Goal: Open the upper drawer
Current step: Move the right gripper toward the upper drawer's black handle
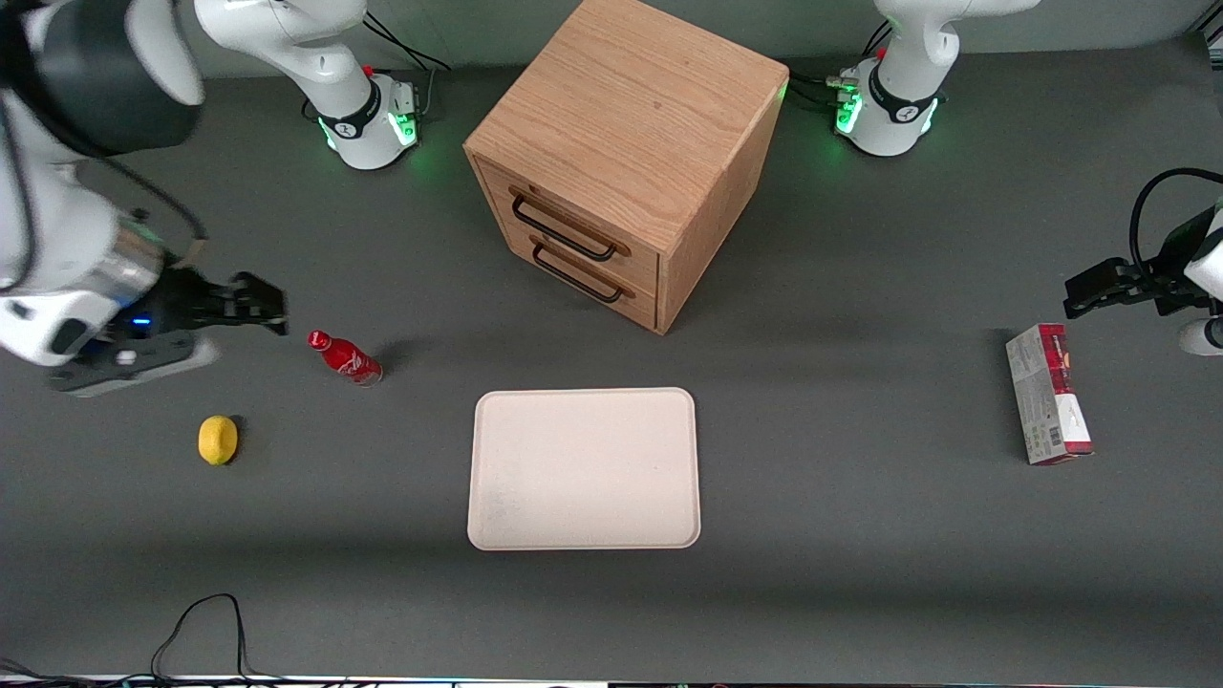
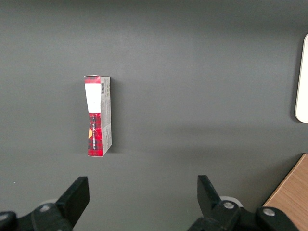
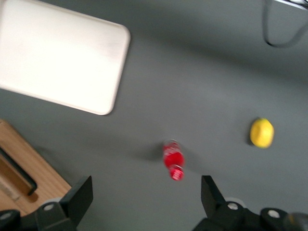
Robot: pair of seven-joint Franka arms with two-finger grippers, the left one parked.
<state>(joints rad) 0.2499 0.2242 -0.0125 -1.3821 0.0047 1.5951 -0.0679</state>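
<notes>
a: where's your gripper (image 1: 272,308) right now?

b: up over the table at my working end, well apart from the oak cabinet (image 1: 626,143). its fingers (image 3: 77,197) are spread wide with nothing between them, and the wrist camera shows bare table through the gap.

a: and the upper drawer (image 1: 573,226)?

b: shut, as far as i can judge. its front panel sits flush in the cabinet face, with the long black bar handle (image 1: 562,229) across it. the bottom drawer (image 1: 590,274) is just under it with a matching handle (image 1: 576,273).

a: so what worries you?

b: three things. first, the red bottle (image 1: 344,356) stands just beside my gripper, roughly between me and the cabinet. a low sweep across could knock it over and send it rolling.

a: second?

b: the two handles look alike and sit close together. if i come in a bit low, i'd hook the bottom one and open the wrong drawer.

a: third?

b: the cabinet stands turned at an angle to the table edge, so the drawer slides out diagonally. if i pull straight along the table instead of along the drawer's own line, it may bind, or the whole cabinet may drag toward the tray (image 1: 584,468).

a: the lemon (image 1: 218,440)?

b: nearer the front camera than my gripper and off my path. i don't expect trouble there.
</notes>
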